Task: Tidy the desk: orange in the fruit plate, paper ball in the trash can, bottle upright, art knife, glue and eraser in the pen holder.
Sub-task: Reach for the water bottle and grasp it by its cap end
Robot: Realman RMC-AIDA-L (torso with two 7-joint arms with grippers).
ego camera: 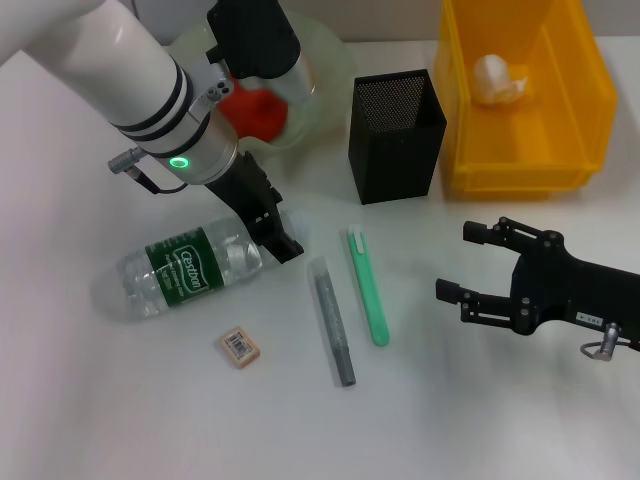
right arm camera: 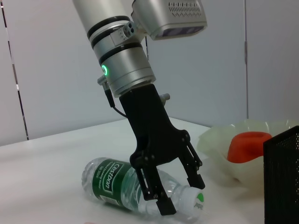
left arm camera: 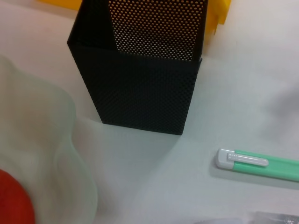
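Landmark: the bottle [ego camera: 185, 268], lying on its side on the desk [ego camera: 120, 400], cap toward the pen holder.

Nearest, just in front of the bottle: eraser [ego camera: 240, 346], flat on the desk, apart from everything. Small, firm block; a pinch across its short sides looks right.

To the bottle's cap side, near: grey glue stick [ego camera: 333, 322] and green art knife [ego camera: 367, 286], lying side by side, not touching. Both stiff, thin and light; likely to roll or skid, so take each at mid-length.

Further that way, well apart from the bottle: right gripper [ego camera: 472, 268], hovering over bare desk, fingers spread wide, holding nothing.

At the bottle itself: left gripper [right arm camera: 180, 193] is down over the neck and cap end, fingers open and straddling the neck, not yet closed on it. Clear thin plastic, smooth and round, apparently with water inside. Judgement: it will be slippery, will dent under a hard squeeze, and will roll if nudged. The neck just below the white cap looks the stiffest hold for tipping it upright.

Behind the bottle: fruit plate [ego camera: 325, 60] with the orange [ego camera: 262, 108] already in it. Beyond the cap end: pen holder [ego camera: 395, 135], empty so far as seen. Farthest: trash can [ego camera: 525, 90], paper ball [ego camera: 498, 80] inside.
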